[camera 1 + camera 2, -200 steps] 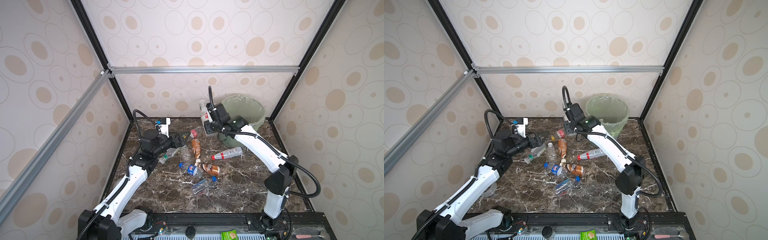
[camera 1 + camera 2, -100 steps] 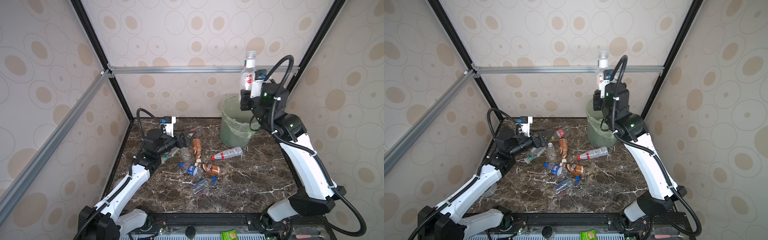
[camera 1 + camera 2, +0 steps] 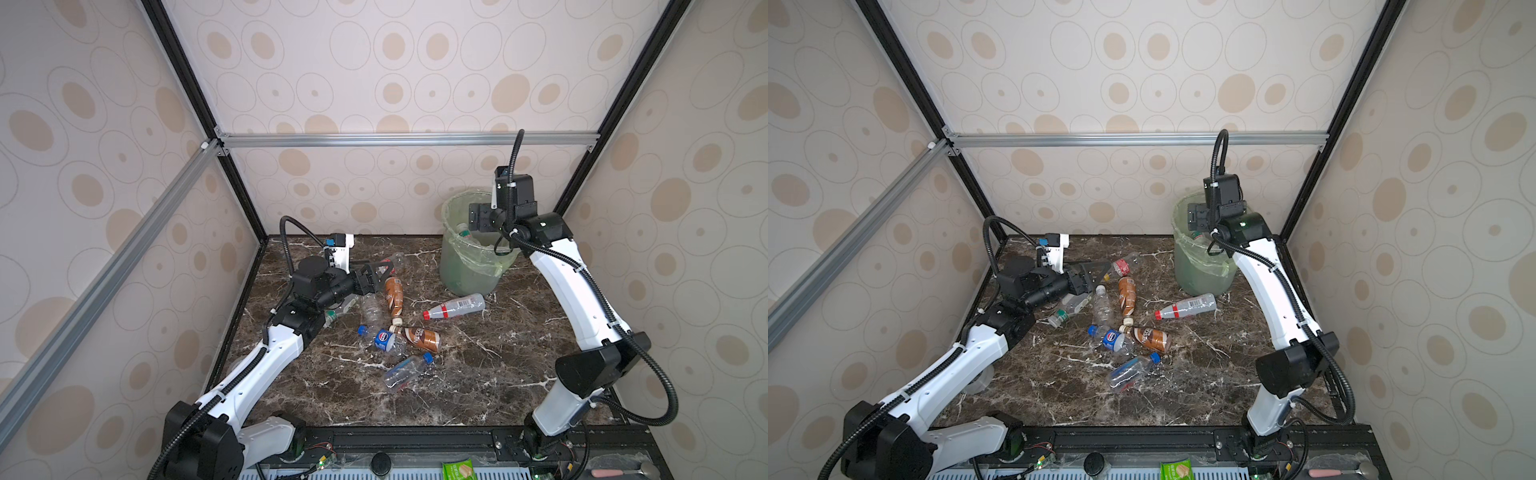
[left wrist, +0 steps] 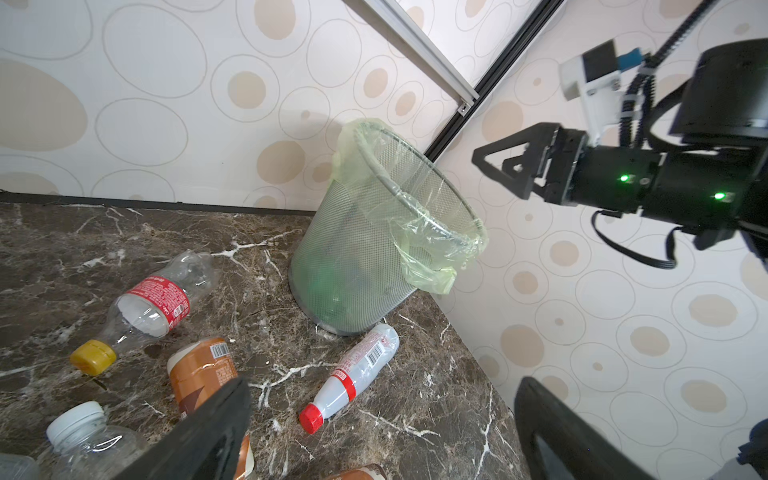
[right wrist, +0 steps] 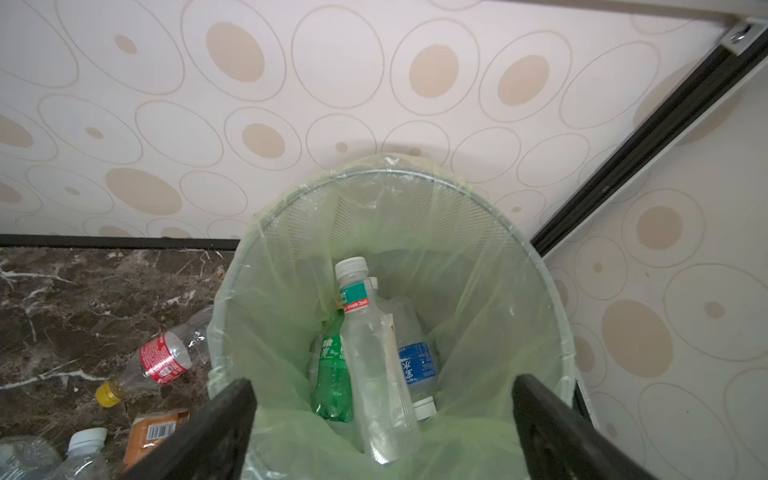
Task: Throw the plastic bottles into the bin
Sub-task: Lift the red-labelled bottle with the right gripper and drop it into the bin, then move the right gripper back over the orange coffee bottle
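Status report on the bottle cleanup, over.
Right gripper open, empty, above bin. Left gripper open, high over loose bottles on table. White-capped bottle and others inside bin. Nothing blocking.

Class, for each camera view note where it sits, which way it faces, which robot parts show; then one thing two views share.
Top views: high in front, facing down at the table and bin; left arm, right arm show.
Left wrist: over the table, facing the bin; shows left gripper, right gripper.
Right wrist: above the bin, looking in; shows right gripper.
Shared: yellow-capped bottle, both wrist views.
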